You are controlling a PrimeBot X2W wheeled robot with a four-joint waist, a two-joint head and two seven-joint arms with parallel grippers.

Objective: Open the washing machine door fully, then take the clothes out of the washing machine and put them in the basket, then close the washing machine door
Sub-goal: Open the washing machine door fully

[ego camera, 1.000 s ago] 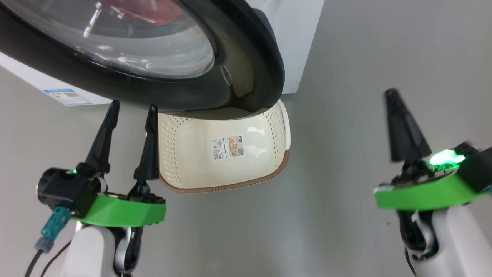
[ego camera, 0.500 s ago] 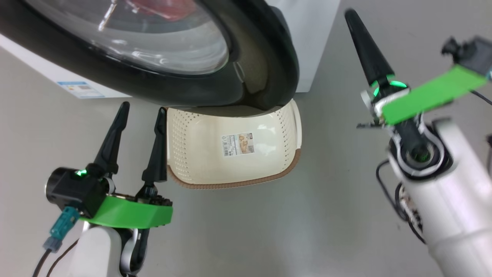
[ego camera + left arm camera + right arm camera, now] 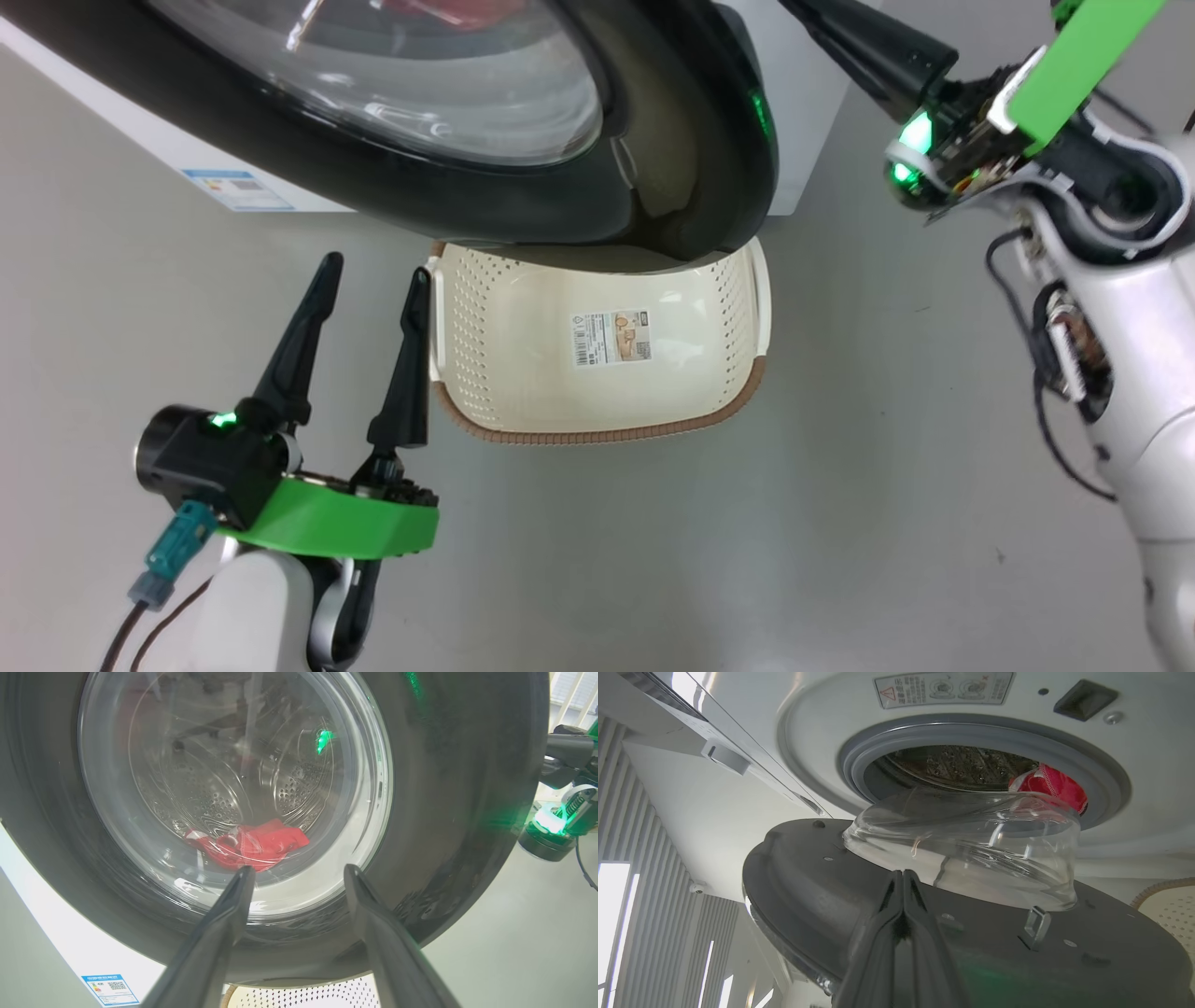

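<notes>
The washing machine door point(image 3: 691, 140) stands partly open, its black rim over the basket point(image 3: 597, 373) on the floor. My left gripper point(image 3: 372, 271) hangs open just left of the basket, facing the door's glass point(image 3: 233, 779); the red clothes point(image 3: 247, 842) show through it. My right gripper point(image 3: 840, 28) is shut on nothing, up at the door's right edge. In the right wrist view its joined fingers point(image 3: 903, 877) point at the door's inner face point(image 3: 808, 882) beside the glass bowl point(image 3: 971, 844). Behind lie the washing machine point(image 3: 1134, 742), its grey ring point(image 3: 859, 760) and the clothes point(image 3: 1050, 786).
Grey floor point(image 3: 747, 541) spreads in front of and to the right of the basket. A blue-and-white label point(image 3: 238, 187) sits low on the machine's front. The basket's brown rim point(image 3: 1157, 889) shows under the door's edge.
My right arm has risen from the lower right to the door's right edge, fingers now pressed together. The head camera has shifted, so everything sits further right. The left gripper holds still.
</notes>
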